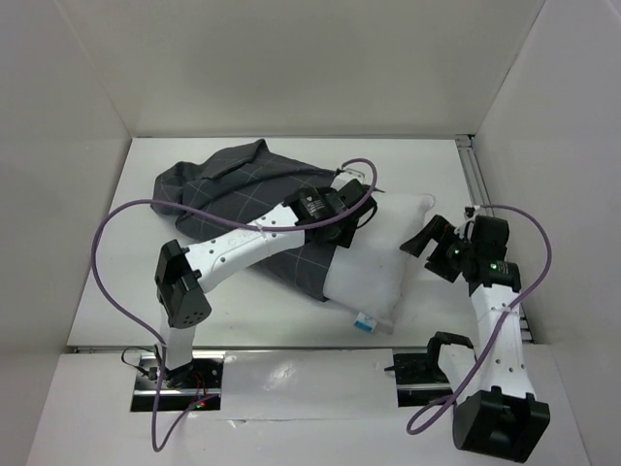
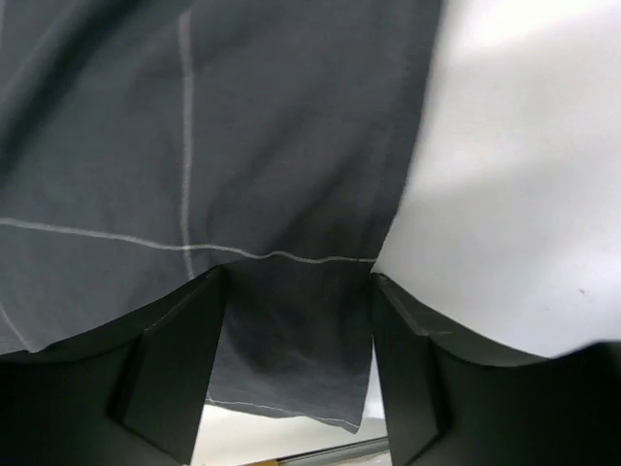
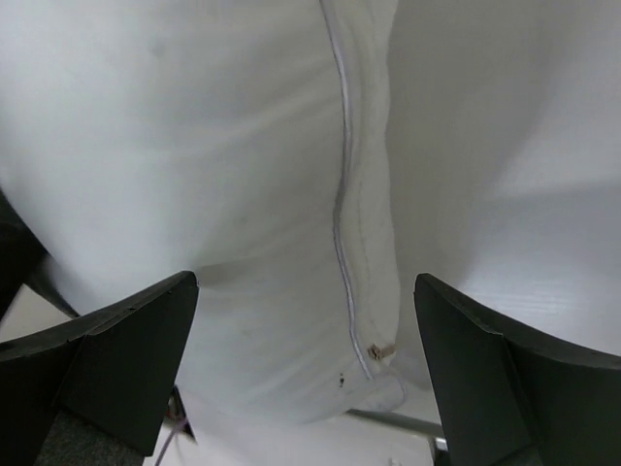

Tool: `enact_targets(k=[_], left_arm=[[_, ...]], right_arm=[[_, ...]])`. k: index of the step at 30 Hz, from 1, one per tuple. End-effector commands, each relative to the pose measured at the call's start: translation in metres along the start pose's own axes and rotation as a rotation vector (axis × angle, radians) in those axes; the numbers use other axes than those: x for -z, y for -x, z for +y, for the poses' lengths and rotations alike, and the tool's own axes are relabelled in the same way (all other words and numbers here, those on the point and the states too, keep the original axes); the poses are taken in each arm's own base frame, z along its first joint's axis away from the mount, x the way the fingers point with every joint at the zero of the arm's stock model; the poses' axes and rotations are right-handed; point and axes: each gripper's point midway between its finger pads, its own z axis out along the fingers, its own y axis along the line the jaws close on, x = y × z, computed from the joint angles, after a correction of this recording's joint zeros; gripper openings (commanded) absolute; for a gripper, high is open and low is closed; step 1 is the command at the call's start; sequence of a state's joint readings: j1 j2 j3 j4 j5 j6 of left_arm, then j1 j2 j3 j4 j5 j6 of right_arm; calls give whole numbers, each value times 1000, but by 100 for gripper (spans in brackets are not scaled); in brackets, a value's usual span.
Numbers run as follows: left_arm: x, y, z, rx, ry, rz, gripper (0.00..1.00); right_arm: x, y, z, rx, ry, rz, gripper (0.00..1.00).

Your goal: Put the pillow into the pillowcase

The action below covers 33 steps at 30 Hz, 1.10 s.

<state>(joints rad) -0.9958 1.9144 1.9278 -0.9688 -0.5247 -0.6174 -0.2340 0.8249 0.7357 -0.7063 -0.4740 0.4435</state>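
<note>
Lettering on the blue-and-white tag (image 1: 364, 323) at the pillow's near edge is too small to read.

The left arm bends at its elbow near the tabletop's (image 1: 437, 165) left side. Its forearm lies across the pillowcase (image 1: 228, 194) towards the far right. The left claw (image 1: 361, 212) sits where the grey cloth meets the pillow (image 1: 388, 252). In the left wrist view its jaws stand apart, and checked cloth (image 2: 291, 146) fills the space beyond them, unpinched, with white pillow (image 2: 524, 175) to the right.

The right arm rises from its base and turns left, bringing the right claw (image 1: 424, 238) just beside the pillow's right end. Its jaws are spread wide and hold nothing. Beyond them the right wrist view shows the pillow's zipped seam (image 3: 340, 194) and the zip pull (image 3: 381, 349).

The pillow lies mid-tabletop, its left part inside the pillowcase and its right part sticking out bare. The rest of the case lies limp and wrinkled towards the far left.
</note>
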Motion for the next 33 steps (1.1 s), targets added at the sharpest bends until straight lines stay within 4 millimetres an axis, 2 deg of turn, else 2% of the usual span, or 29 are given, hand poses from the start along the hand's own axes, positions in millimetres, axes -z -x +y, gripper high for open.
enact_targets(k=[1,2,4,5,6,7,8,9,10,11,12,13,14,15,17,18,19,20,21,23,24,25,26,27,28,29,30,31,33], left_arm=[[-6,-1,23,27,123,-3,70],[-4,0,23,40,124,-2,67],[-3,-2,27,42,142,3,53],[0,-2,26,53,135,8,46],[6,0,24,62,112,8,31],[11,4,22,73,89,1,22],[20,10,20,89,59,-13,15],[23,10,13,95,22,1,8],[35,18,6,108,-24,-16,0],[41,19,-2,84,-63,-17,0],[50,18,-16,66,-121,-9,0],[63,30,-27,58,-183,-43,0],[69,32,-39,44,-235,-45,0],[76,34,-63,27,-344,-37,0],[95,49,-90,16,-475,-69,0],[109,53,-111,14,-601,-57,0],[121,60,-132,-2,-690,-69,0],[128,63,-145,-7,-760,-67,0],[149,60,-166,-33,-897,-51,0],[169,59,-180,-28,-995,-36,0],[178,58,-178,-33,-1018,-32,0],[175,52,-176,-35,-1011,-18,0],[193,60,-164,-10,-1016,-59,0],[192,62,-156,14,-980,-78,0],[175,51,-148,28,-925,-42,0],[181,56,-135,45,-907,-73,0],[155,50,-123,63,-823,-55,0],[147,52,-115,76,-789,-60,2],[126,47,-90,77,-659,-41,21]], right_arm=[[0,-29,4,22,70,96,100],[-1,-32,7,25,96,101,100],[-2,-37,9,31,120,116,100],[-2,-36,19,53,171,118,100],[-3,-39,19,51,181,127,100],[-6,-43,19,58,186,145,100],[-7,-45,31,93,229,150,98],[-12,-50,33,97,232,164,98],[-15,-52,43,79,255,180,94],[-21,-59,61,140,314,187,87],[-26,-65,67,149,324,196,79],[-33,-78,82,167,329,231,68],[-36,-76,99,196,365,210,55],[-40,-77,109,206,369,209,26],[-49,-74,140,202,389,177,7],[-52,-72,146,187,394,171,0],[-58,-71,152,146,399,185,0],[-58,-59,168,140,452,142,0],[-58,-55,173,123,463,124,0],[-58,-35,172,64,457,52,0],[-55,-26,170,56,458,25,0],[-46,-17,169,51,471,-13,0],[-43,-4,160,31,461,-48,0],[-38,1,157,23,461,-61,0],[-28,8,156,30,475,-86,0],[-25,12,149,25,466,-89,0],[-20,15,147,22,470,-97,0],[-20,15,145,16,467,-90,0],[-16,16,143,23,474,-88,0]])
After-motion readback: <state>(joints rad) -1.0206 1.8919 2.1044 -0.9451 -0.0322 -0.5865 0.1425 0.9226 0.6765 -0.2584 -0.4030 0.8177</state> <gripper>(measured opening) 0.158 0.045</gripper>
